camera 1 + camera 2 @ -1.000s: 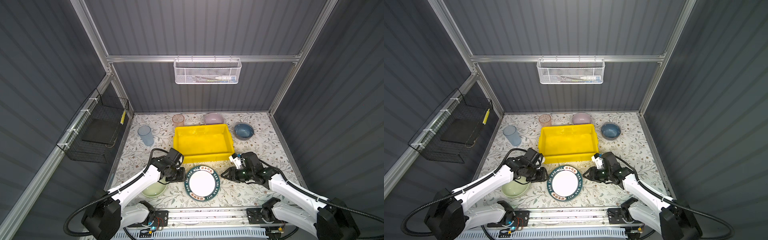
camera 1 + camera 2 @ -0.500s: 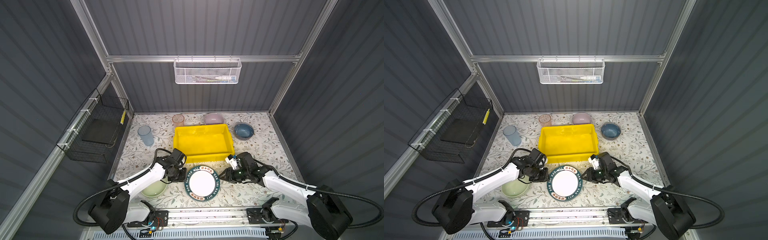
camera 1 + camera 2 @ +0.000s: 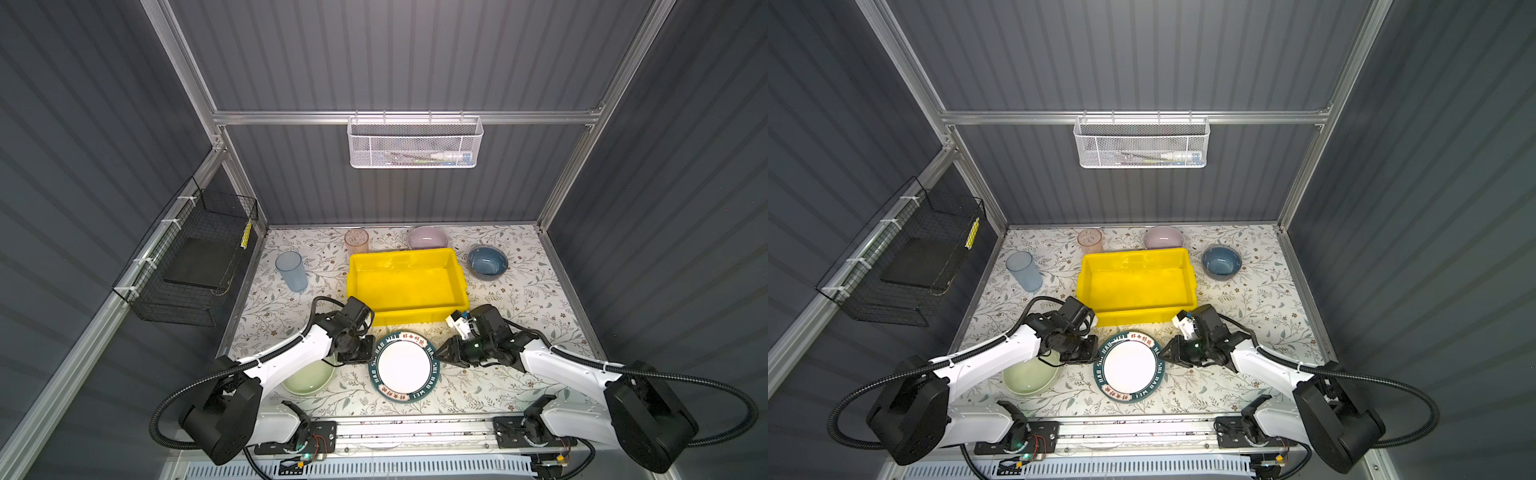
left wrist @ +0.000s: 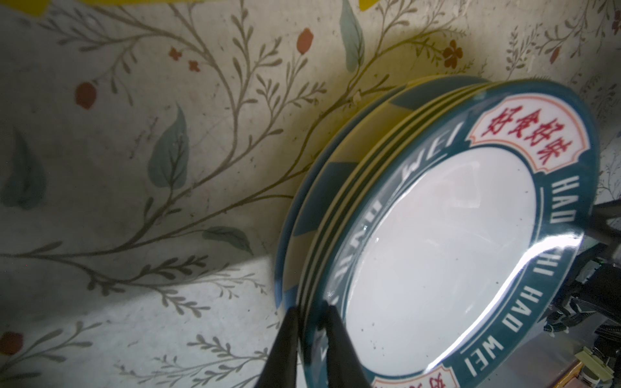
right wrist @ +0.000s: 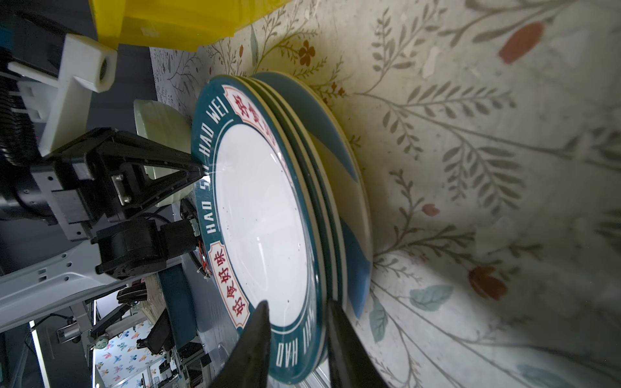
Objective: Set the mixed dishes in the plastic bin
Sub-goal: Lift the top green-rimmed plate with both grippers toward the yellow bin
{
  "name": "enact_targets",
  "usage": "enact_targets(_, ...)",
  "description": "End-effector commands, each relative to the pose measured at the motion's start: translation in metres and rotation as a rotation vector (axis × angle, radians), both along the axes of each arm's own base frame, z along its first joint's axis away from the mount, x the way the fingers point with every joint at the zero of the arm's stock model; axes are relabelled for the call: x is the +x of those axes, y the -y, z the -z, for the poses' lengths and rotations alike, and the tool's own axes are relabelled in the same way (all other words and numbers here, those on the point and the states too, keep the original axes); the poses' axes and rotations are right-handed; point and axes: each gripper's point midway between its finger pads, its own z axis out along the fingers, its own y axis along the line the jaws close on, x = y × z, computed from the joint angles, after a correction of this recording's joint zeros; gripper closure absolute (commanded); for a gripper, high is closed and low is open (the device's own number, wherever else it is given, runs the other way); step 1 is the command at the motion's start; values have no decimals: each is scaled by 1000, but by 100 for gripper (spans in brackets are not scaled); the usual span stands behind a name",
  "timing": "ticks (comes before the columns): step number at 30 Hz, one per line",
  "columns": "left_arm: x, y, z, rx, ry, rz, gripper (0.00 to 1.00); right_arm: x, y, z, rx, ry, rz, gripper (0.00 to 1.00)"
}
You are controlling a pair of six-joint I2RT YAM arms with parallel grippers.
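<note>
Both arms low, reaching inward toward each other. Left arm [image 3: 291, 357] elbow bent; left gripper [image 4: 311, 322] jaws nearly together, pinching the plate stack [image 4: 437, 252] at its rim. Right arm [image 3: 561, 368] extended; right gripper [image 5: 297, 312] jaws wider, straddling the opposite rim, contact unclear.

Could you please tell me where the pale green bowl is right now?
In both top views the pale green bowl sits front left on the table, partly hidden under the left arm, just left of the stack of plates.
</note>
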Motion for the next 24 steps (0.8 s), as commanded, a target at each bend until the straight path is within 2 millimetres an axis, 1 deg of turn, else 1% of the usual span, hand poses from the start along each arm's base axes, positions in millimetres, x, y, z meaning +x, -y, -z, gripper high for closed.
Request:
enact_targets(1, -5, -5, 15, 44, -31, 12, 85, 0, -10, -10, 48, 7, -30, 70)
enact_targets(13, -6, -3, 22, 46, -44, 18, 88, -5, -21, -25, 143, 21, -81, 72)
enact_targets(20, -6, 1, 22, 34, -48, 29, 88, 1, -23, -19, 133, 15, -59, 72)
enact_targets(24, -5, 4, 20, 19, -43, 31, 88, 6, -25, -17, 127, 17, -46, 75)
